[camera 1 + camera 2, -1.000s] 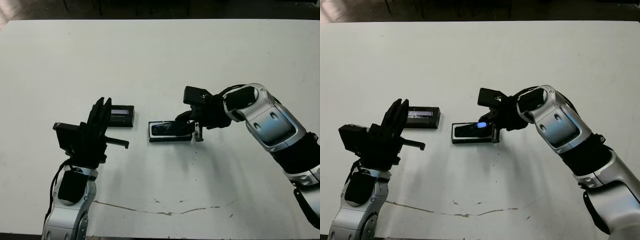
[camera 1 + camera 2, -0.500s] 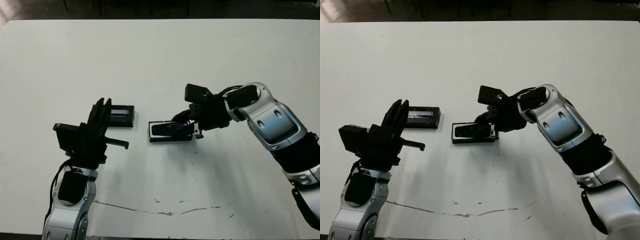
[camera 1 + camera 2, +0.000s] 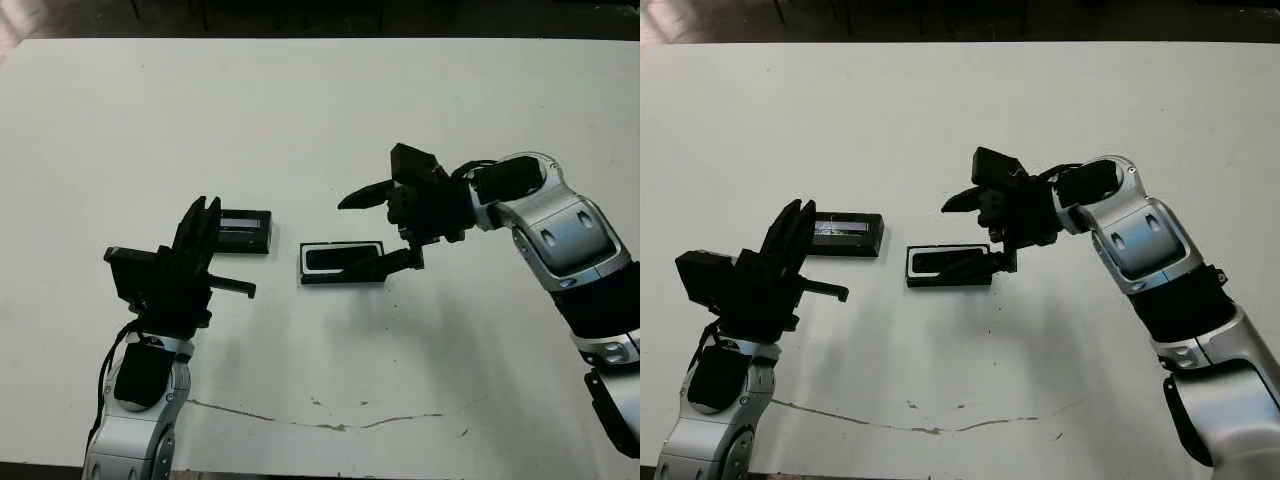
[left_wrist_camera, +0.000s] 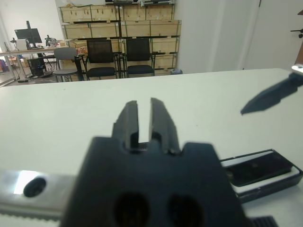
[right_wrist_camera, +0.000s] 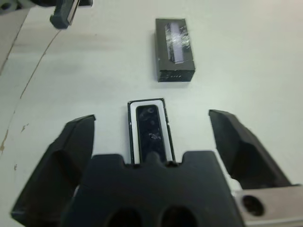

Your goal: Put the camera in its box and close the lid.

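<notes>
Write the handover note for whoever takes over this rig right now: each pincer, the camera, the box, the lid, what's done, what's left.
Right pincer: open, holding nothing, just beyond the right end of the box.
Left pincer: fingers close together, holding nothing, near the lid.
Camera: lying flat inside the box, mid-table.
Lid: off, flat on the table to the box's left, stripe up, apart from the box.
Done: camera is in its box.
Left: pick up the lid, set it on the box and close it.
</notes>
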Available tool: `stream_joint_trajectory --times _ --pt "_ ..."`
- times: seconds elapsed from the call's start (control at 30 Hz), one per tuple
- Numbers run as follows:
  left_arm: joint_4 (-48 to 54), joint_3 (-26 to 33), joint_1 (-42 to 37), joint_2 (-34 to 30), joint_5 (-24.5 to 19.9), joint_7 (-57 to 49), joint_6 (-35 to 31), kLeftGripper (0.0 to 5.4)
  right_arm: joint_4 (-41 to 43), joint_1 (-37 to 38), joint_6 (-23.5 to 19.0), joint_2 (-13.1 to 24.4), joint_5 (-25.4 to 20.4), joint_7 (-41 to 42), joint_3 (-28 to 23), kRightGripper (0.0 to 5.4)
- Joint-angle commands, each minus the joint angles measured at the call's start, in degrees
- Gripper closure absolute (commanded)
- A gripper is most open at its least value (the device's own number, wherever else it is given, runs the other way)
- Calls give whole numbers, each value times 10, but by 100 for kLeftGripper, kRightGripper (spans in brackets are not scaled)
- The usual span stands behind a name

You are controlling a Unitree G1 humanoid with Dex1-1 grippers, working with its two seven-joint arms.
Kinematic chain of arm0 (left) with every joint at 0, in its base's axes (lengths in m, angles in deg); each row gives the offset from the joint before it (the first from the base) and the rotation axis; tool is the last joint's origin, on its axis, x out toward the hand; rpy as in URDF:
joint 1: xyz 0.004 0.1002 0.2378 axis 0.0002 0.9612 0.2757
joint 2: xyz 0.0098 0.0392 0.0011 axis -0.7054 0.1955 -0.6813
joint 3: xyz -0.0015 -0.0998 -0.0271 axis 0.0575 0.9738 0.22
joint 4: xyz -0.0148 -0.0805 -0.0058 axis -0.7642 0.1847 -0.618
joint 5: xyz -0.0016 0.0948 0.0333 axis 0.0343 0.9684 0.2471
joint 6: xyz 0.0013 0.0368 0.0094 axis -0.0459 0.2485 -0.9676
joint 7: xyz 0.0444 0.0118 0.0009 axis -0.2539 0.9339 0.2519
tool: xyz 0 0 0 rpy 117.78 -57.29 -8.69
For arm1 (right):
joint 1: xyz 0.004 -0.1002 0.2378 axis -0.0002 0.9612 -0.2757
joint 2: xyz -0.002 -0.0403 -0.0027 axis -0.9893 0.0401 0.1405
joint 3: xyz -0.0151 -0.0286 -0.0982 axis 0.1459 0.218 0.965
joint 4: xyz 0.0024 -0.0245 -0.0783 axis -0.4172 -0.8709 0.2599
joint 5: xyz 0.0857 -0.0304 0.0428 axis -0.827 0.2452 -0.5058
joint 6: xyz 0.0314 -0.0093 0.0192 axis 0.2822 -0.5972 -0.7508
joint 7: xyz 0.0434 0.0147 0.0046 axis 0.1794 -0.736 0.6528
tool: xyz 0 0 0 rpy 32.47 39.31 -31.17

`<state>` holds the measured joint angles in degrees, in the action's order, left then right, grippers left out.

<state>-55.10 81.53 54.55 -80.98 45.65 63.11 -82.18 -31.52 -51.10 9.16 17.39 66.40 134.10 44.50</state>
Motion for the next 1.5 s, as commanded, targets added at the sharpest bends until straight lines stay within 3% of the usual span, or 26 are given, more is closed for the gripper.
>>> stream_joint_trajectory --times 0.03,0.27,0.37,0.47,0.7,0.8,1.07,1.5 --pt "-5 0 11 -5 6 -1 -6 540 33 29 -42 -1 -23 -49 -46 1" --pt "-8 1 12 -4 5 -1 -1 540 166 125 -83 -67 -28 -284 -163 22" --pt "-8 1 12 -4 0 1 -3 540 217 171 -58 -87 15 -378 -162 81" --pt "-10 1 13 -4 0 2 2 540 243 211 -11 -88 55 -419 -139 148" --pt "-9 0 14 -4 1 1 -1 540 279 280 74 -50 169 -440 -44 302" --pt "-9 0 14 -4 -1 2 -1 540 270 304 109 -53 204 -447 -15 366" --pt "-6 -3 17 -1 1 -2 -3 540 263 321 111 -60 232 -439 6 539" --pt "-8 0 17 -4 0 2 2 540 240 308 71 -95 269 -448 15 539"
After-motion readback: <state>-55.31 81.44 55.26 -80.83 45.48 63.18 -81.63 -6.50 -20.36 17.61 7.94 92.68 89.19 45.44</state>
